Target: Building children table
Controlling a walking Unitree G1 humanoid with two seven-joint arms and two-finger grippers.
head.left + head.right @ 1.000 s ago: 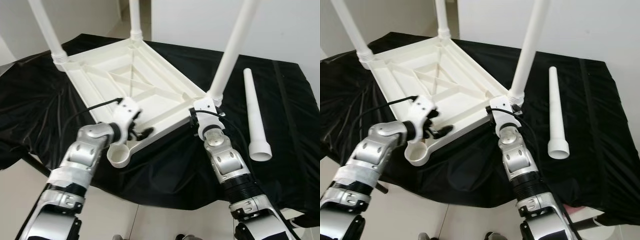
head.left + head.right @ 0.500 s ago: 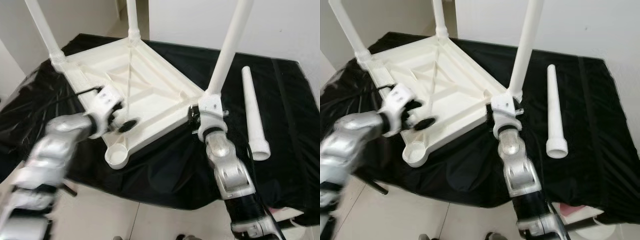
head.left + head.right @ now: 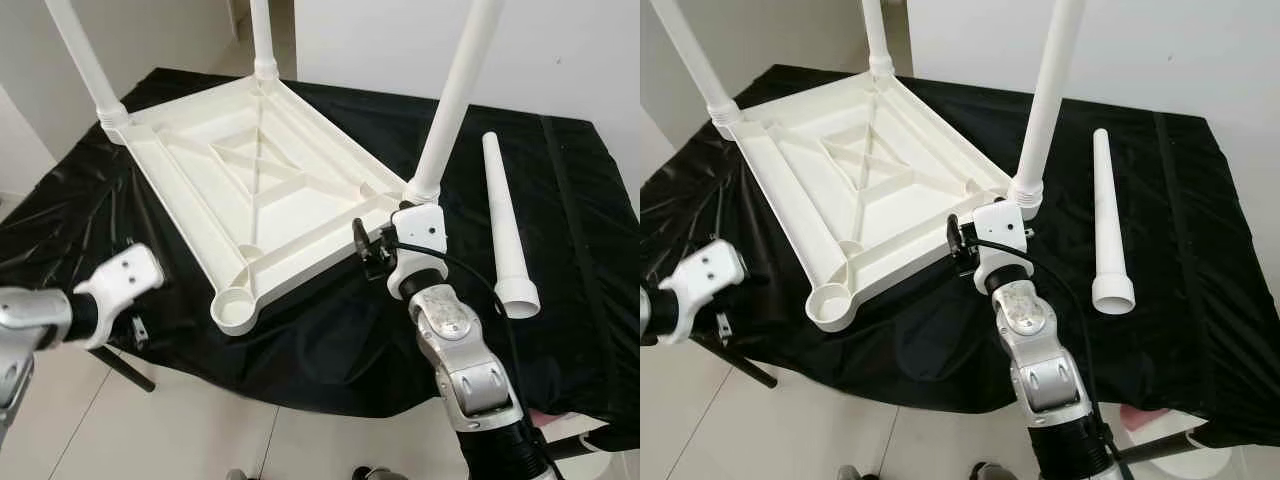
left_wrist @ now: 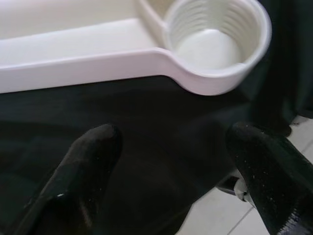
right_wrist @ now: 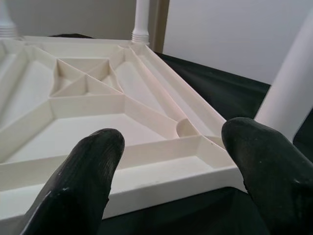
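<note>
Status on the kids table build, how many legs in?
Done: three legs stand in the corners of the upturned tabletop. In hand: nothing; the right tool is open at the tabletop's near edge, and the left tool is open just off the empty socket. Left: the fourth leg lies loose on the black cloth, to go into that socket.

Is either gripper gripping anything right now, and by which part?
Nothing is held. The left gripper is open over the black cloth, short of the empty leg socket. The right gripper is open beside the tabletop's edge, not touching it.
</note>
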